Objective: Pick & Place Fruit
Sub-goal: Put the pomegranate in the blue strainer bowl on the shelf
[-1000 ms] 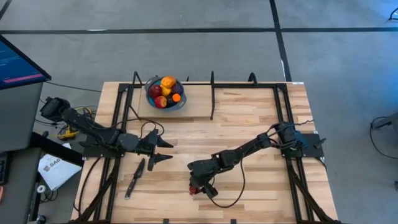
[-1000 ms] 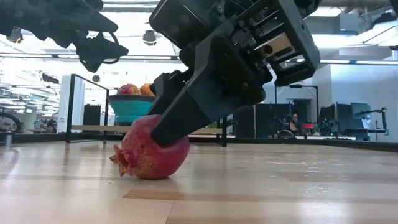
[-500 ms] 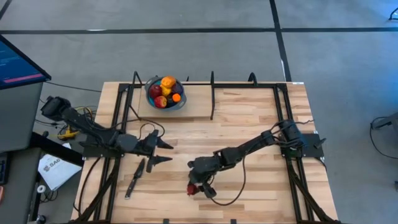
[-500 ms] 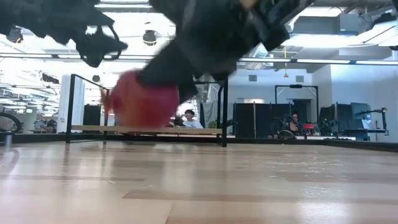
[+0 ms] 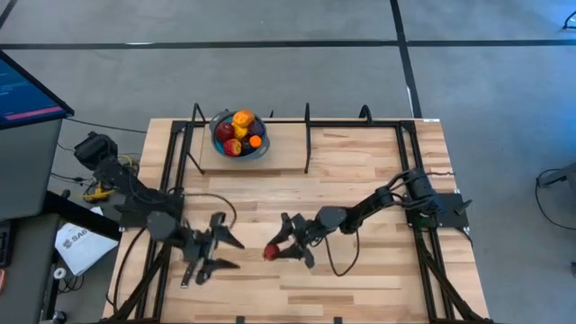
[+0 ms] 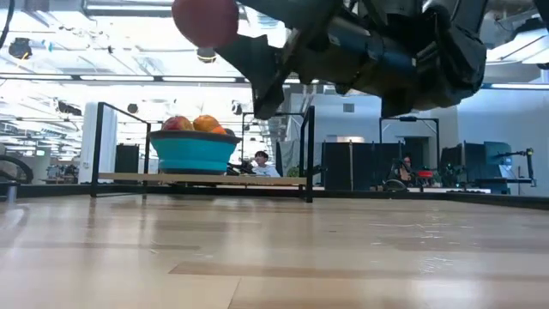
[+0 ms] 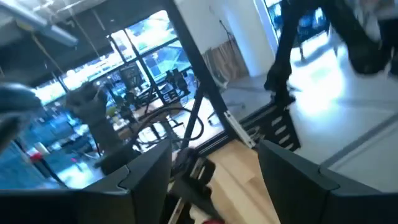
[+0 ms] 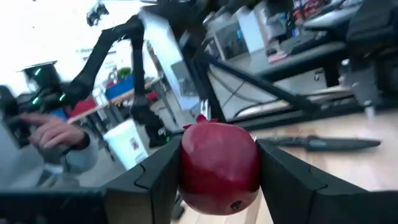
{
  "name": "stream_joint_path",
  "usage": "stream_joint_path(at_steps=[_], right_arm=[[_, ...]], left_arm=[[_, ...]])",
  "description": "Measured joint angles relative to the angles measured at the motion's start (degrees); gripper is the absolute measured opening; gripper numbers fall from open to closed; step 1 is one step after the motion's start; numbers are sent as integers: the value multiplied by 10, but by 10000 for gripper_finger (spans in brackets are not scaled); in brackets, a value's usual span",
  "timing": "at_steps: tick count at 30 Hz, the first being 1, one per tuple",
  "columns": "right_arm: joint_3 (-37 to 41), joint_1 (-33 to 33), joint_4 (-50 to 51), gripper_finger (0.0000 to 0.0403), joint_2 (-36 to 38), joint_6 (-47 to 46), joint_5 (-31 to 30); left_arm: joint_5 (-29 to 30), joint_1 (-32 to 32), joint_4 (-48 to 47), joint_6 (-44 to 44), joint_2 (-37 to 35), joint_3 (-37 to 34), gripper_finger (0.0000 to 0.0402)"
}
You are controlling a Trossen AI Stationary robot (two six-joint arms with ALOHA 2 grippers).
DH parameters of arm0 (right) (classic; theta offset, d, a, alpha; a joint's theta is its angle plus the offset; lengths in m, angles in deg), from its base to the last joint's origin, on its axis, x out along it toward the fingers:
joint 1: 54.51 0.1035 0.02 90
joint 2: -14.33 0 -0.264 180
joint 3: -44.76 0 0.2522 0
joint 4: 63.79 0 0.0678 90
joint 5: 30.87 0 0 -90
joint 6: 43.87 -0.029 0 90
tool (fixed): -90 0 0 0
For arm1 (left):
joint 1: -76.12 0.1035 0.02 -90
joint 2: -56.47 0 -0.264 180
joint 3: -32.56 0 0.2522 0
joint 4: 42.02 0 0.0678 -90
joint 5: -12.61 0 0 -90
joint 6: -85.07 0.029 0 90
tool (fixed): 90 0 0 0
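Change: the pomegranate (image 5: 271, 253), on the table a second ago, now hangs lifted.
High view: right gripper (image 5: 288, 244) clamps it mid-table; left gripper (image 5: 216, 252) spread near knife (image 5: 193, 264).
Low view: bowl (image 6: 192, 148) far behind; keep height.
Right wrist view: fruit centred between fingers (image 8: 152, 173); keep squeeze steady.

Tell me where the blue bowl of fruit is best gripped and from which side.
Grip the blue bowl by its grey rim, coming straight down on the side facing the table's middle, one finger inside the wall, one outside. The fruit is heaped in its centre, and the black frame stands close behind. The right gripper holds a pomegranate, so the open left gripper seems freer.
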Motion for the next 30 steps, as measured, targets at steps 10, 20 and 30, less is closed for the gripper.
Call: stream_joint_path(at_steps=[10,20,30], right_arm=[[-31,-20,-22,187,0,-8,-1],[-42,-20,-22,192,0,1,-1],[-42,-19,-22,193,0,1,-1]], left_arm=[[107,-17,-12,87,130,88,258],[179,-12,-39,68,176,90,312],[233,13,-37,52,206,90,291]])
